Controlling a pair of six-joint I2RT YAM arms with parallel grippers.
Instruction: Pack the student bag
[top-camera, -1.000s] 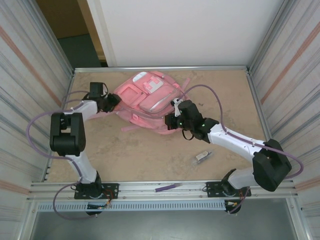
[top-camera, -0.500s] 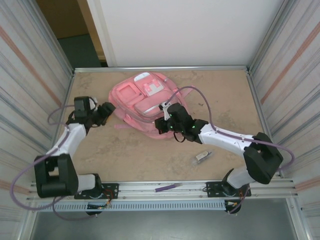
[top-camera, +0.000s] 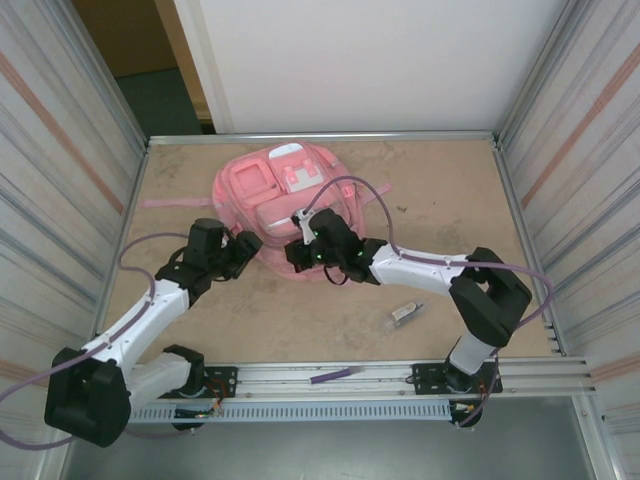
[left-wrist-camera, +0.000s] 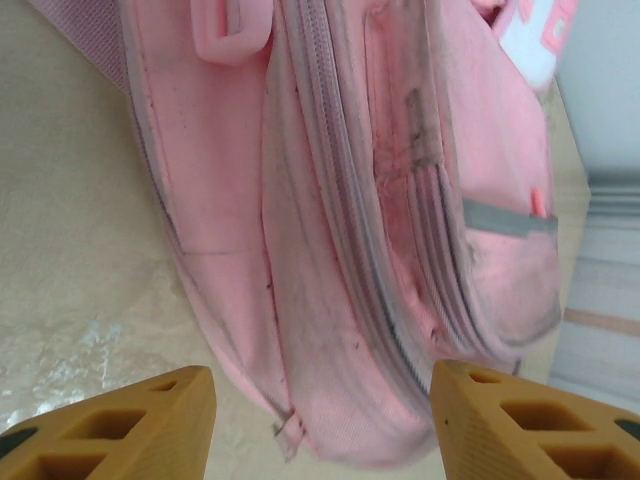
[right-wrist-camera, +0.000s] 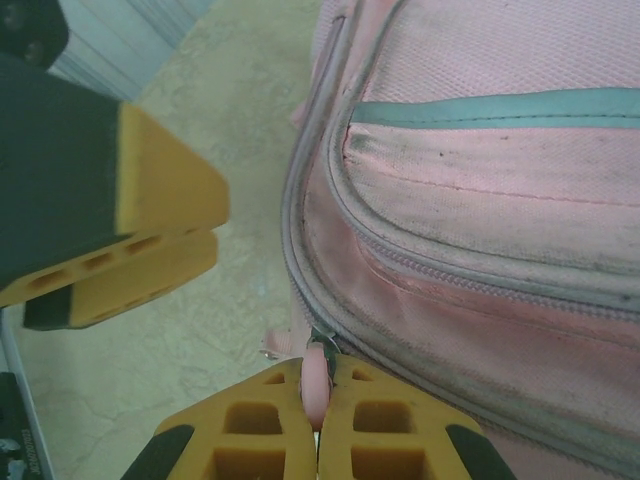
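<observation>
Tan mottled board makes my table (top-camera: 450, 200), fenced by ribbed metal walls (top-camera: 60, 170), a white panel (top-camera: 380, 60) behind. The student bag (top-camera: 262, 190) lies flat at far middle-left. My left gripper (top-camera: 246, 246) stands spread just beside its near edge; my right gripper (right-wrist-camera: 318, 385) pinches a pink zipper tab (right-wrist-camera: 315, 368). A small grey object (top-camera: 404, 313) is too small to identify; the bag's white patch (top-camera: 301, 178) bears marks I cannot read.
</observation>
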